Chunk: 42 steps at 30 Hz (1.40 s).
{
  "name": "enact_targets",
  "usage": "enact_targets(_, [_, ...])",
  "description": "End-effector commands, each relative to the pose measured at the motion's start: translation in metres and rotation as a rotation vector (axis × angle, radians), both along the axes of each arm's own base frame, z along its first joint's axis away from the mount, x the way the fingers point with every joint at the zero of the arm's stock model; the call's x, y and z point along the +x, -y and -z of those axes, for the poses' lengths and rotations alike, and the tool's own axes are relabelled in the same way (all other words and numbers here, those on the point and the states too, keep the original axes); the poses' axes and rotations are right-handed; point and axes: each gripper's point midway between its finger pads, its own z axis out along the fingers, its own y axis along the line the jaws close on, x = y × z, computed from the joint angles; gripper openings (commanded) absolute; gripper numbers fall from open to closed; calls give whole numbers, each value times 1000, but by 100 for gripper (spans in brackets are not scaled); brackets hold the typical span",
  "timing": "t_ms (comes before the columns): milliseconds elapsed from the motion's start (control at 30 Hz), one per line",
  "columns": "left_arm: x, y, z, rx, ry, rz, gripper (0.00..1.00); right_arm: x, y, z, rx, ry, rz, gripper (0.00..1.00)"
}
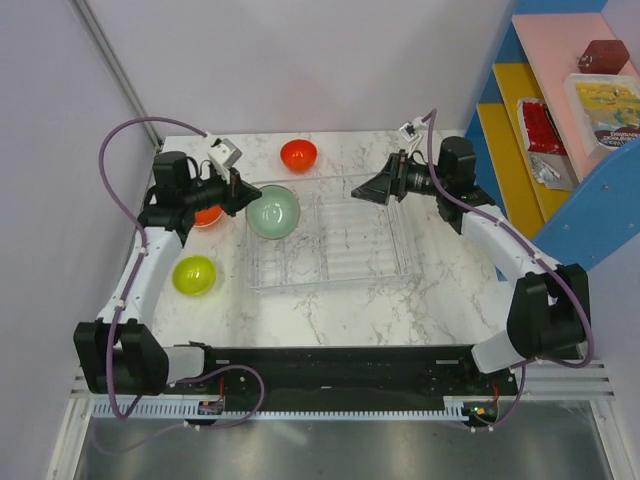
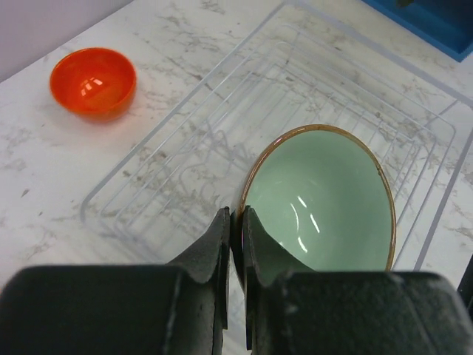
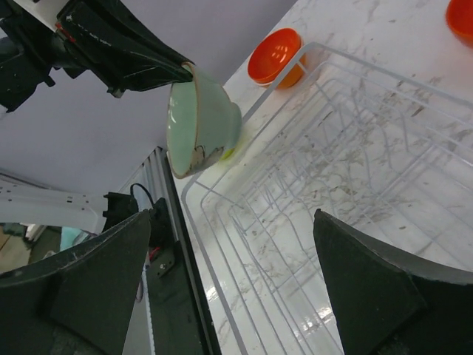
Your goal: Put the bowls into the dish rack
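Observation:
The clear dish rack (image 1: 330, 283) lies mid-table, with nothing in it. My left gripper (image 1: 238, 192) is shut on the rim of a pale green bowl (image 1: 274, 212), which hangs tilted on its side above the rack's left end. In the left wrist view the fingers (image 2: 222, 244) pinch the brown-edged rim of the green bowl (image 2: 325, 200) over the rack (image 2: 214, 140). An orange bowl (image 1: 298, 154) sits behind the rack. A second orange bowl (image 1: 208, 214) is partly hidden under the left arm. A yellow-green bowl (image 1: 194, 275) rests left of the rack. My right gripper (image 1: 375, 188) hovers open over the rack's back right.
A blue shelf unit (image 1: 570, 110) with pink and yellow boards holding packaged items stands off the table's right edge. The black base bar (image 1: 340, 365) runs along the near edge. A wall closes the back and left.

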Motion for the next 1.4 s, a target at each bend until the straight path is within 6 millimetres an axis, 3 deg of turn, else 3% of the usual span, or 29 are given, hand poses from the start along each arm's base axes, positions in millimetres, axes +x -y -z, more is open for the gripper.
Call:
enact_targets(0, [14,47,-37,-47,118,120,2,-16,-26,0,78,-21,-123,98])
enact_targets(200, [11,97,-30,-118,34,313,2,-17,-40,25,77,-87,-148,98])
enact_targets(367, [6,115,-37,-186,-8,438,2,-15,-41,46,66,-130,-150,98])
enact_targets(633, [-1,125,-35,-236,-54,508,2,-14,-47,64,93,-210,-180,98])
enact_targets(1000, [0,131,-27,-245,-79,528,2,-34,-52,45,206,-225,-294,98])
enact_targets(1367, [6,133,-26,-240,-74,517,2,-34,-60,57,211,-292,-295,98])
